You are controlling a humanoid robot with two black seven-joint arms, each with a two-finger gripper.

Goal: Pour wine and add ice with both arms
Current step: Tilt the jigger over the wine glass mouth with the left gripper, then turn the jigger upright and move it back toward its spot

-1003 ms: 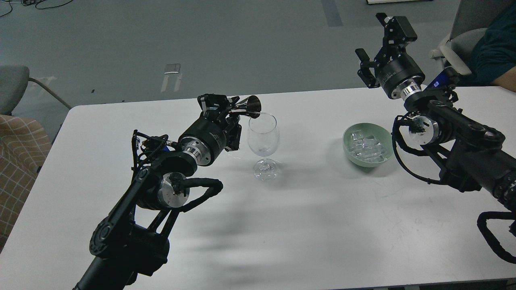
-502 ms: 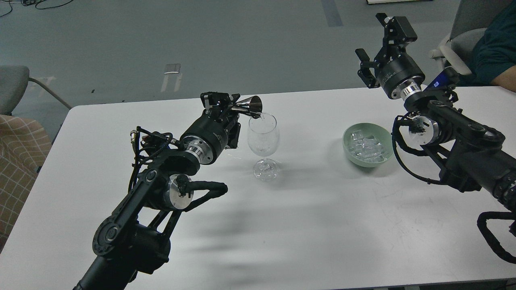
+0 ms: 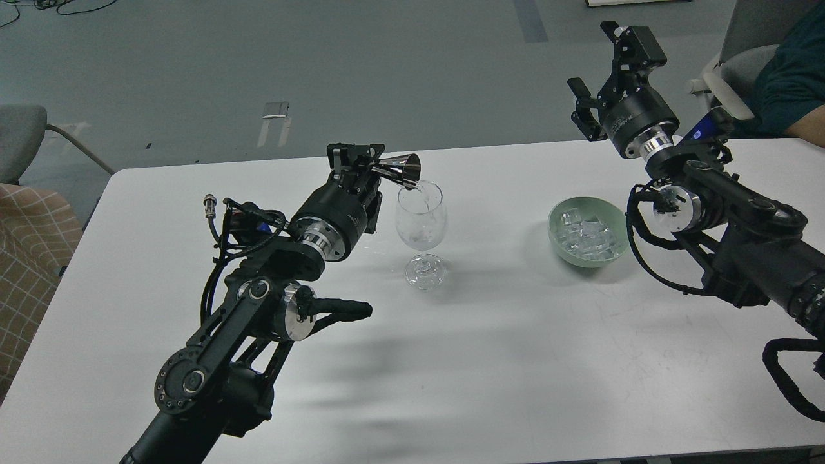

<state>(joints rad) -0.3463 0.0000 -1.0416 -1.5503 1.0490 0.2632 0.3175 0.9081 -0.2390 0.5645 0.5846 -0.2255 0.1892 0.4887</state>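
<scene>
A clear stemmed wine glass (image 3: pixel 421 222) stands upright near the middle of the white table (image 3: pixel 490 335). My left gripper (image 3: pixel 366 166) is shut on a small shiny metal jigger (image 3: pixel 401 171), tipped sideways with its mouth over the glass's left rim. A thin clear stream shows at the rim. A pale green bowl (image 3: pixel 558 243) to the right holds several clear ice cubes (image 3: pixel 588 233). My right gripper (image 3: pixel 611 71) is open and empty, raised well above and behind the bowl.
A person's dark teal sleeve (image 3: pixel 794 77) and a grey chair (image 3: pixel 741 64) are at the far right behind the table. Another chair (image 3: pixel 26 142) and a checked cloth (image 3: pixel 29 245) are at the left edge.
My left arm has rotated and tipped the jigger further over the glass rim, its elbow shifting right. The right arm and bowl have not moved.
</scene>
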